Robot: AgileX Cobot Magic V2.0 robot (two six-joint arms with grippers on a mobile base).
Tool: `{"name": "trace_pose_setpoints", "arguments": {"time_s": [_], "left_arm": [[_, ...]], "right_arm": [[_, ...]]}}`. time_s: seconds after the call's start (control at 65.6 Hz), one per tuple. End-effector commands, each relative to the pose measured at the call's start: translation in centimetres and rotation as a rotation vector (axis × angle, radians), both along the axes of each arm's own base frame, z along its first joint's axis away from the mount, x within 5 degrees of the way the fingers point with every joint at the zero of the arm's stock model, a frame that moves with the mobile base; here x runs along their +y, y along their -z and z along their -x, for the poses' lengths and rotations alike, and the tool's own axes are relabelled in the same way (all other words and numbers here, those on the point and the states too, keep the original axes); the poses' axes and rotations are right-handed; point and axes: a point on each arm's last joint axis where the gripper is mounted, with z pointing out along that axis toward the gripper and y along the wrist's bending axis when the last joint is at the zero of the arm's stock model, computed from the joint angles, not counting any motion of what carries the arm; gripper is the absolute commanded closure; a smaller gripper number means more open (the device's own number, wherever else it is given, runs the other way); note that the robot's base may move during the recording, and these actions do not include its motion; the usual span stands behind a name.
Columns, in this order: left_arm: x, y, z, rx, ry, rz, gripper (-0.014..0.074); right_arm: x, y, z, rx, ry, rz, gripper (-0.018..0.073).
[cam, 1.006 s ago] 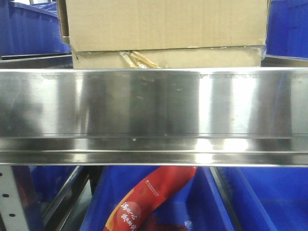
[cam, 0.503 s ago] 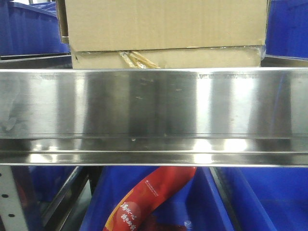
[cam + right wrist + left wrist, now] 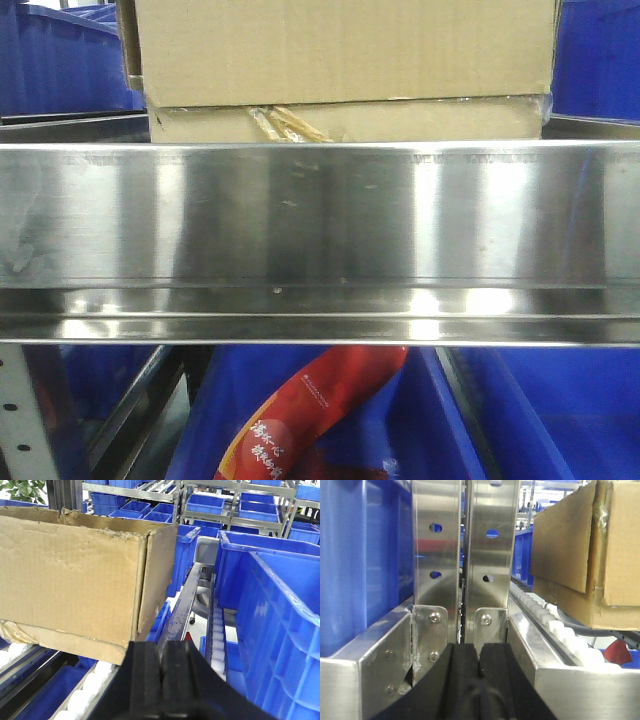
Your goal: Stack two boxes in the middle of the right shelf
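One open brown cardboard box stands on the steel shelf [image 3: 320, 230], behind its mirror-like front rail. A tall flap hangs down over the box's side, which has a curl of amber tape [image 3: 282, 123]. My left gripper [image 3: 480, 652] is shut and empty, facing the perforated uprights [image 3: 437, 555], with the box [image 3: 570, 605] apart to its right. My right gripper [image 3: 164, 652] is shut and empty, just right of the box's near corner; the box [image 3: 70, 575] is to its left. Neither gripper shows in the front view.
Blue plastic bins flank the box on the shelf [image 3: 60, 60] and stand close to the right of my right gripper [image 3: 280, 630]. White roller tracks [image 3: 555, 625] run under the box. A red printed bag [image 3: 310, 410] lies in a blue bin on the level below.
Only the reflections on the front rail have shifted a little. The box has not moved.
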Motion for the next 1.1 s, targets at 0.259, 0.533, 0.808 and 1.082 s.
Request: {"name": "trace_pose_setpoints", "arguments": {"time_s": [0.259,0.533,0.808,1.082], "left_arm": [[0.0,-0.3,0.1,-0.03,-0.001,0.004,0.0707],[0.0,-0.3,0.1,-0.03,-0.001,0.004,0.0707],[0.0,-0.3,0.1,-0.031,-0.001,0.004,0.0707],[0.0,-0.3,0.1,-0.033,-0.001,0.004,0.0707]], "right_arm": [[-0.2,0.5,-0.3,-0.036,0.032,0.007,0.0713],[-1.8,3.7,-0.1,-0.07,0.229,-0.085,0.0713],[-2.1,10.0,1.3,-0.074,0.275,-0.084,0.0713],[-2.2,14.2,1.5,-0.108,0.278,-0.091,0.0713]]}}
